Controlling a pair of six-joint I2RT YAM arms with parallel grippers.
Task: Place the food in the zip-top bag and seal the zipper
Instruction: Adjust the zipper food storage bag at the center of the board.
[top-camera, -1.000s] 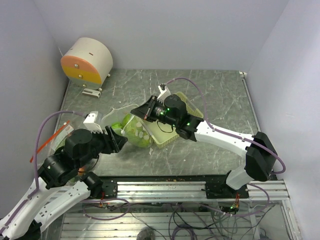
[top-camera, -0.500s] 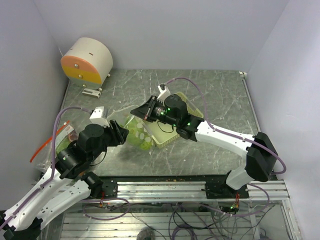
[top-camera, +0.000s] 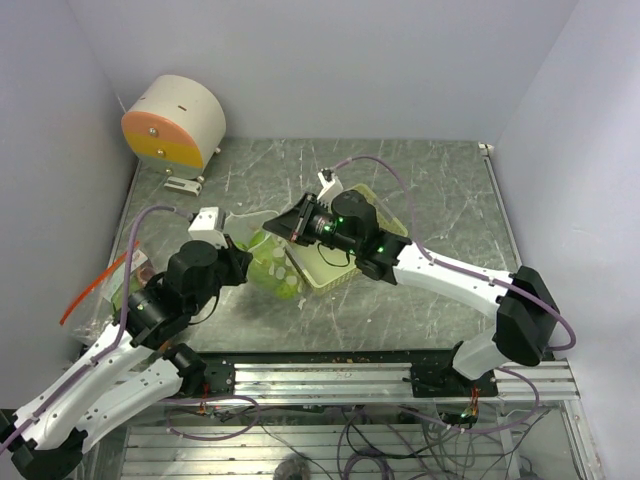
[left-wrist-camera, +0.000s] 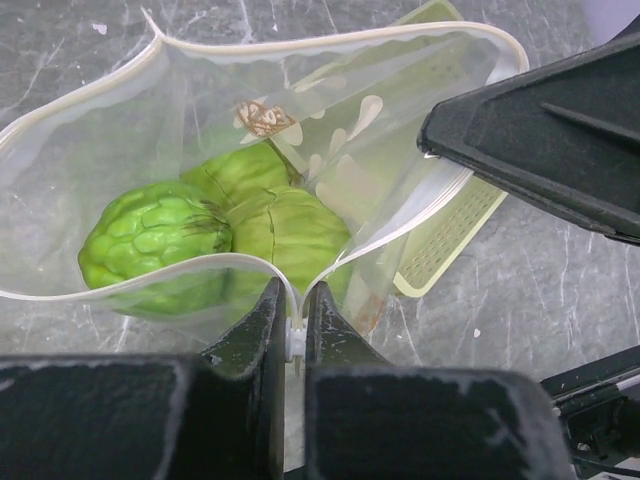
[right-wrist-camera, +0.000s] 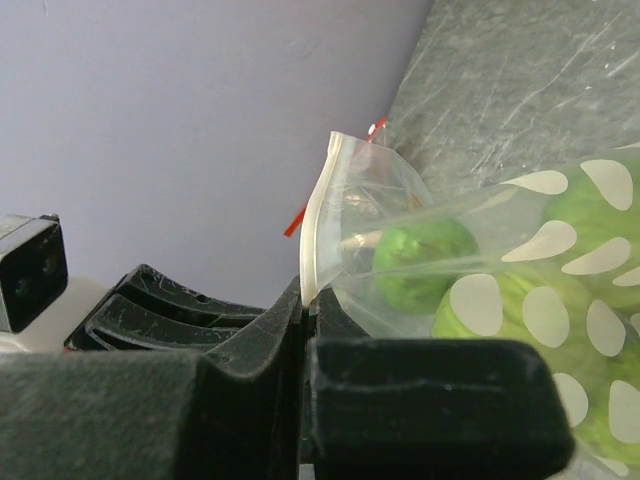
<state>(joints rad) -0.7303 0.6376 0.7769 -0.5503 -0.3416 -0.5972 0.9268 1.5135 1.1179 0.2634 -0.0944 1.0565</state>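
Tip: left claw (left-wrist-camera: 297, 335) is pinched tight on the near rim of the clear spotted zip-top plastic bag (left-wrist-camera: 110, 150), and right claw (right-wrist-camera: 305, 300) is clamped on the opposite rim. The bumpy light-green fruits (left-wrist-camera: 150, 235) sit inside. Mouth's gaping, so I'd pull it taut before pressing.

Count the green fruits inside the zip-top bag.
3 green fruits in the bag: one at the left, one in the middle, one behind those two. Others may be hidden underneath.
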